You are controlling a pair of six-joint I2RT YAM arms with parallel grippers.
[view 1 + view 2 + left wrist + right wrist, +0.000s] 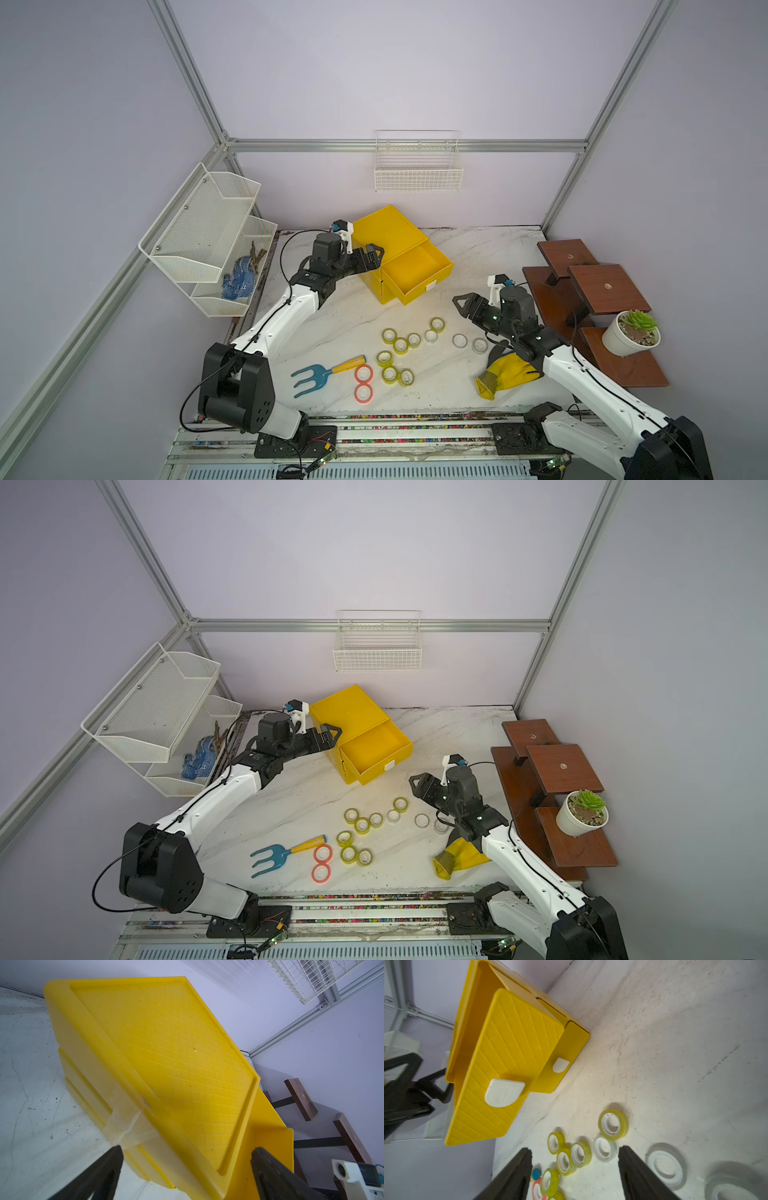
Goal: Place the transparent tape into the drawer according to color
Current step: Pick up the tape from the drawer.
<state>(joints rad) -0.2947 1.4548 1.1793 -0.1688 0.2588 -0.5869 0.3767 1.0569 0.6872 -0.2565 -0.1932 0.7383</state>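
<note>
All the transparent tape lies flat on the marble counter, in its front half, with the holes of the white cores facing up. Near the front edge, just right of a blue fork with a yellow handle, sit two pink rings, wider and flatter than the other rolls, one behind the other and almost touching. The left fingers are spread wide at the near top edge of a yellow cabinet by the counter's back edge, clamping nothing; whether they touch it I cannot tell. The cabinet's top drawer is pulled out toward the front, a white tab on its face. In front of it lie seven yellow-green rolls, small, thick and see-through. Three touch in a cluster, three more sit nearer the front edge beside the pink rings, and one lies apart to the right. Against that one rests the first of three clear rolls, whitish and nearly colourless; the other two lie farther right, apart from each other. The right fingers hang released above the counter behind these, holding nothing. A yellow glove lies toward the front right corner.
</note>
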